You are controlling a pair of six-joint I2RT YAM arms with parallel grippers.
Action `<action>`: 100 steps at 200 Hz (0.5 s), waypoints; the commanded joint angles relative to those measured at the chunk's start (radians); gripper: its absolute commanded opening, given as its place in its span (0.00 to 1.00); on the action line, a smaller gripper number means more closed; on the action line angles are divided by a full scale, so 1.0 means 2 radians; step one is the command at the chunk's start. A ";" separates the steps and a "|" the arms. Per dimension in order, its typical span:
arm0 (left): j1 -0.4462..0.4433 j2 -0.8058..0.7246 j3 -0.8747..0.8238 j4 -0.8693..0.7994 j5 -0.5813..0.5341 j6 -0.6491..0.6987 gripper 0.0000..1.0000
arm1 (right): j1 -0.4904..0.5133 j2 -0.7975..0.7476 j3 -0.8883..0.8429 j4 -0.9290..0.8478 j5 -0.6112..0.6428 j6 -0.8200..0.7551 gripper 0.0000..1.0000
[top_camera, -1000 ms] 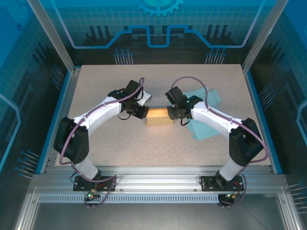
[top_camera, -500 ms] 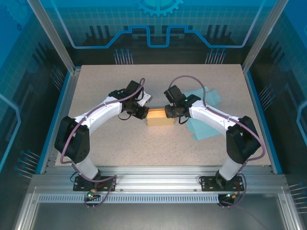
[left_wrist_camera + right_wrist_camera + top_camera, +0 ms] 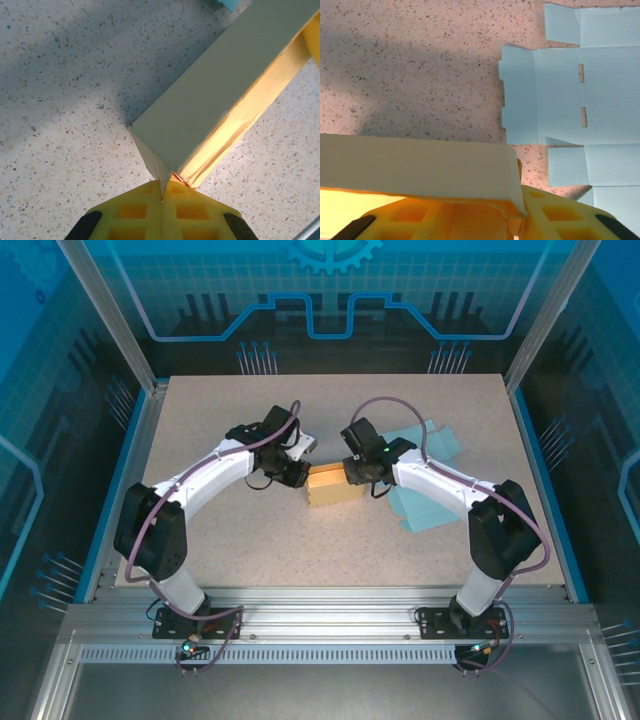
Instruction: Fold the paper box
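So the yellow paper box (image 3: 335, 486) is sitting around the middle of the desk (image 3: 250, 540), half folded, with its long side running left to right and a bit skewed. There's an arm on each end of it.

The left gripper (image 3: 298, 473) is at the box's left end. In the left wrist view its jaws are pressed tight together, pinching the pointed corner of the box, with the paper creased right where they bite.

The right gripper (image 3: 352, 472) is at the right end, on the far side. In the right wrist view its jaws are still open around the end wall, one finger inside the box and one outside.

The light blue flat blanks (image 3: 432, 490) are lying unfolded on the desk just right of the box, partly under the right arm.
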 commanded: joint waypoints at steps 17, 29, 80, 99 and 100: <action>0.001 -0.005 0.026 -0.022 0.016 -0.021 0.13 | 0.006 0.018 -0.015 -0.017 0.014 -0.004 0.36; 0.001 -0.006 0.026 -0.021 0.013 -0.021 0.13 | 0.006 0.018 -0.015 -0.016 0.013 -0.004 0.36; 0.001 0.002 0.022 -0.009 0.018 -0.027 0.10 | 0.007 0.018 -0.015 -0.015 0.011 -0.005 0.34; 0.001 0.002 0.020 0.001 0.028 -0.036 0.03 | 0.008 0.019 -0.015 -0.015 0.011 -0.005 0.33; 0.001 0.002 0.020 0.001 0.027 -0.036 0.03 | 0.008 0.019 -0.015 -0.015 0.012 -0.005 0.33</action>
